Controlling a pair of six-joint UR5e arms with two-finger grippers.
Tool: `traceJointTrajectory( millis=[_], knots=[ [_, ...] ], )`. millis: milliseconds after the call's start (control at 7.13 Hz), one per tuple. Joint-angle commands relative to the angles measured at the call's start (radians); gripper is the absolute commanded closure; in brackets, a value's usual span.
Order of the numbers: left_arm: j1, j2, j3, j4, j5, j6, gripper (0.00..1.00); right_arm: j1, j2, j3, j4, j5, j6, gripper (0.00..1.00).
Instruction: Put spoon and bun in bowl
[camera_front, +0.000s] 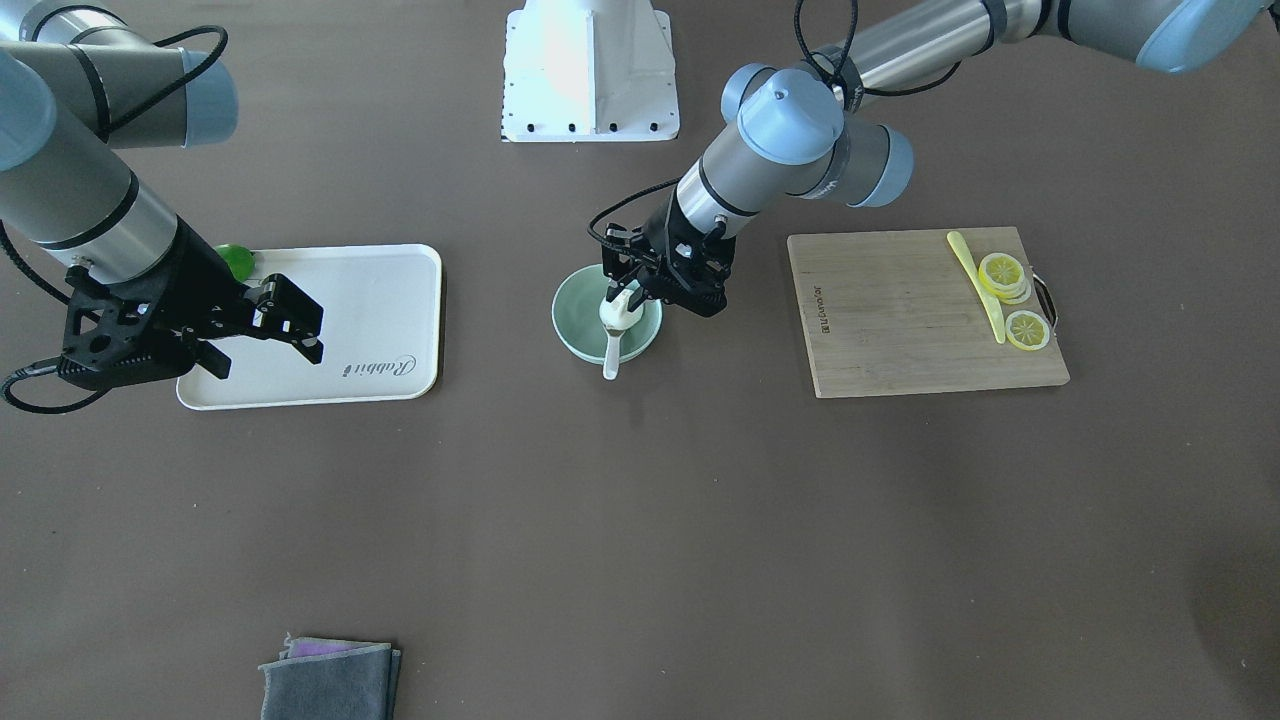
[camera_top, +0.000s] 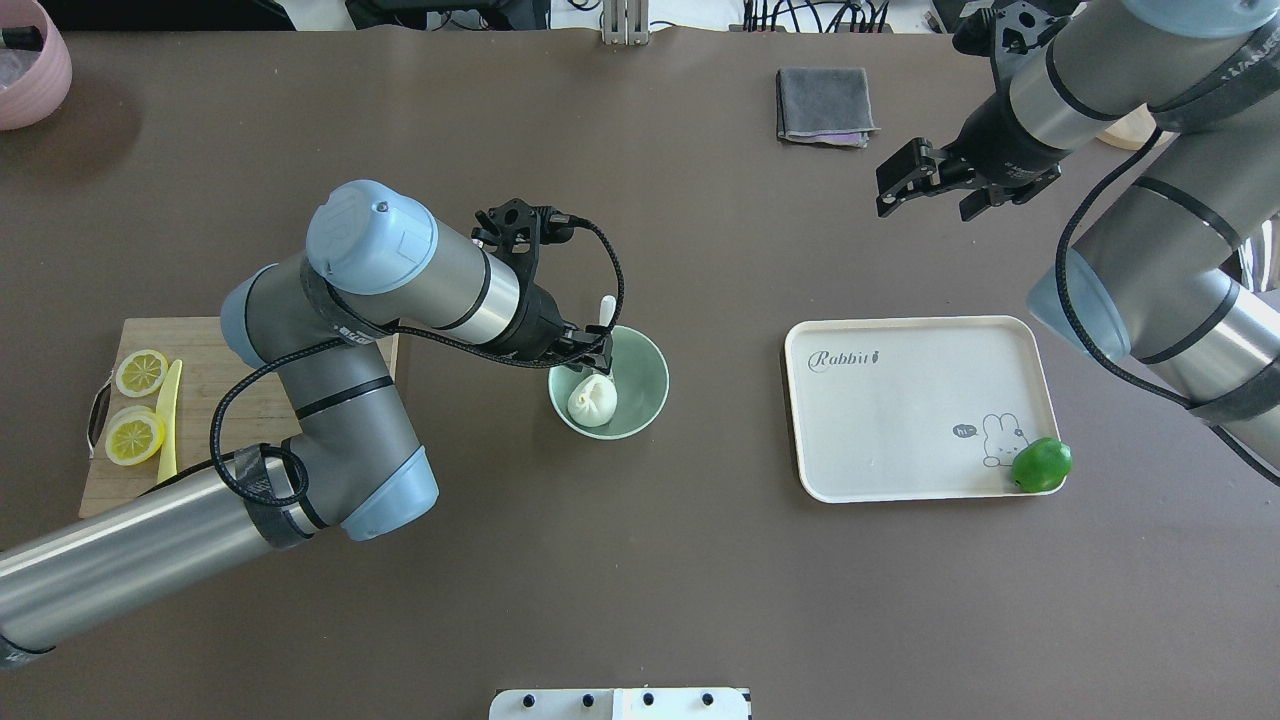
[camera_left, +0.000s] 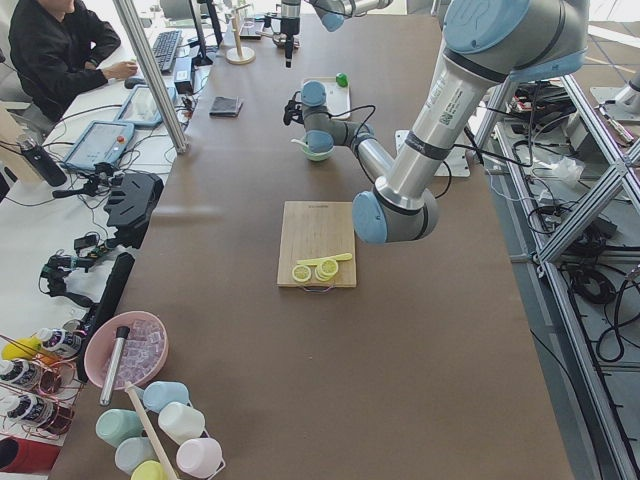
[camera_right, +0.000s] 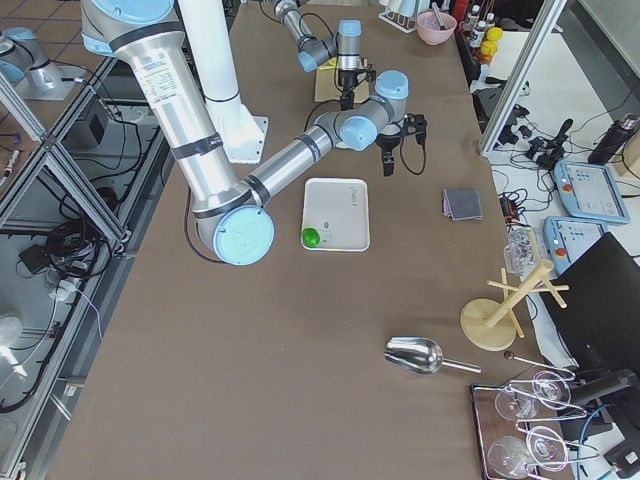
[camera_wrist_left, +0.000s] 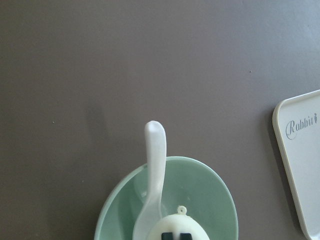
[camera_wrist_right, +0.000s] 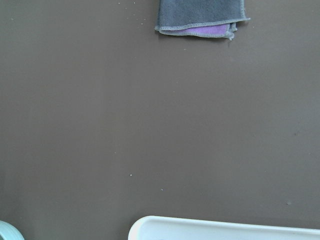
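The mint-green bowl (camera_top: 645, 385) stands mid-table; it also shows in the front view (camera_front: 570, 322) and the left wrist view (camera_wrist_left: 215, 195). The white spoon (camera_top: 604, 308) (camera_front: 611, 355) (camera_wrist_left: 155, 170) lies in it, its handle sticking out over the far rim. The white pleated bun (camera_top: 590, 402) (camera_front: 620, 312) (camera_wrist_left: 180, 220) sits low inside the bowl. My left gripper (camera_top: 592, 362) (camera_front: 632, 298) (camera_wrist_left: 176, 236) is right over the bun, its fingertips close together, letting go of the bun's top. My right gripper (camera_top: 920, 195) (camera_front: 265, 340) is open and empty, held above the table beyond the tray.
A white tray (camera_top: 900, 420) (camera_front: 380, 310) lies right of the bowl, a green lime (camera_top: 1041, 465) (camera_front: 237, 260) at its near right corner. A wooden board (camera_front: 900, 320) on my left holds a pale-yellow knife (camera_front: 978, 285) and lemon slices (camera_front: 1027, 330). A folded grey cloth (camera_top: 825, 105) lies at the far side.
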Motion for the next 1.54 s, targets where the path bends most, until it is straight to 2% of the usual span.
traceJointTrajectory(
  millis=[0, 140, 280, 421, 561, 701, 841, 981, 1262, 1402],
  knots=[
    [0.000, 0.004, -0.039, 0.012, 0.003, -0.004, 0.02, 0.006, -0.007, 0.002, 0.000, 0.005, -0.002, 0.00],
    [-0.066, 0.028, -0.118, 0.121, 0.006, 0.004, 0.02, 0.025, -0.025, 0.005, 0.000, 0.014, -0.045, 0.00],
    [-0.130, 0.049, -0.244, 0.336, 0.003, 0.067, 0.02, 0.075, -0.085, 0.008, 0.004, 0.052, -0.123, 0.00],
    [-0.217, 0.083, -0.329, 0.481, 0.005, 0.335, 0.02, 0.156, -0.163, 0.013, 0.009, 0.106, -0.303, 0.00],
    [-0.344, 0.162, -0.352, 0.534, -0.006, 0.570, 0.02, 0.228, -0.237, -0.002, 0.003, 0.109, -0.508, 0.00],
    [-0.496, 0.245, -0.349, 0.539, -0.010, 0.755, 0.02, 0.300, -0.280, -0.036, 0.001, 0.105, -0.612, 0.00],
    [-0.643, 0.322, -0.328, 0.526, -0.089, 0.848, 0.02, 0.378, -0.317, -0.088, 0.009, 0.114, -0.620, 0.00],
    [-0.734, 0.394, -0.320, 0.486, -0.118, 0.861, 0.02, 0.442, -0.322, -0.147, 0.009, 0.138, -0.620, 0.00],
    [-0.796, 0.553, -0.267, 0.449, -0.109, 0.863, 0.02, 0.511, -0.360, -0.221, 0.009, 0.162, -0.678, 0.00],
    [-0.834, 0.574, -0.210, 0.450, -0.119, 0.863, 0.02, 0.531, -0.406, -0.222, 0.011, 0.165, -0.679, 0.00]
  ],
)
